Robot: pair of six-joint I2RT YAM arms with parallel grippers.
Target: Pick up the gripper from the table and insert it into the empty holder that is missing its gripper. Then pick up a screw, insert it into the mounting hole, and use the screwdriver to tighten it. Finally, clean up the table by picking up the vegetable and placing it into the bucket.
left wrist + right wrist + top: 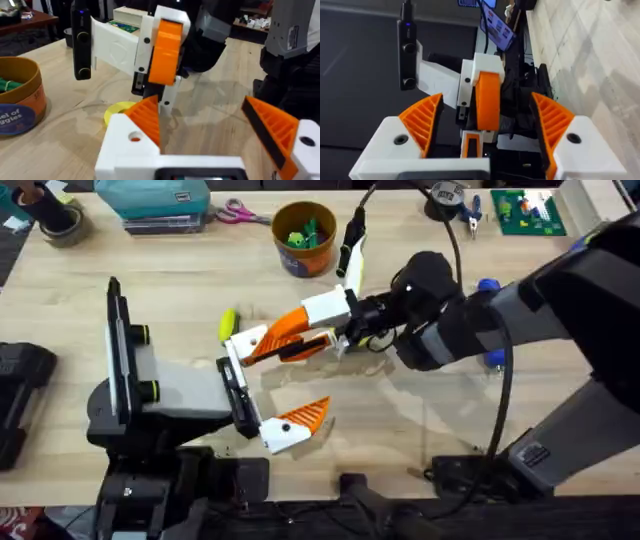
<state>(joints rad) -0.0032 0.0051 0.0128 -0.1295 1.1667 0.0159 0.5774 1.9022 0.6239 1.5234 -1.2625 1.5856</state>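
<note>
1. Orange wedges all sit on white mounts, so I cannot pick out the gripper as a loose piece, nor a bare holder. Judging from that, insertion may be done.
2. The left hand [200,107] is spread wide. The right hand [486,107] faces it, also spread and pinching nothing.
3. The screwdriver [488,285] lies on the desk [150,470] behind the right arm, so screwing is probably still to come.
4. The bucket [305,238] stands near the far edge (green pieces inside).
5. Room is tight: both hands crowd the middle, a yellow disc [120,111] lies just beside them, and the near edge is close.
</note>
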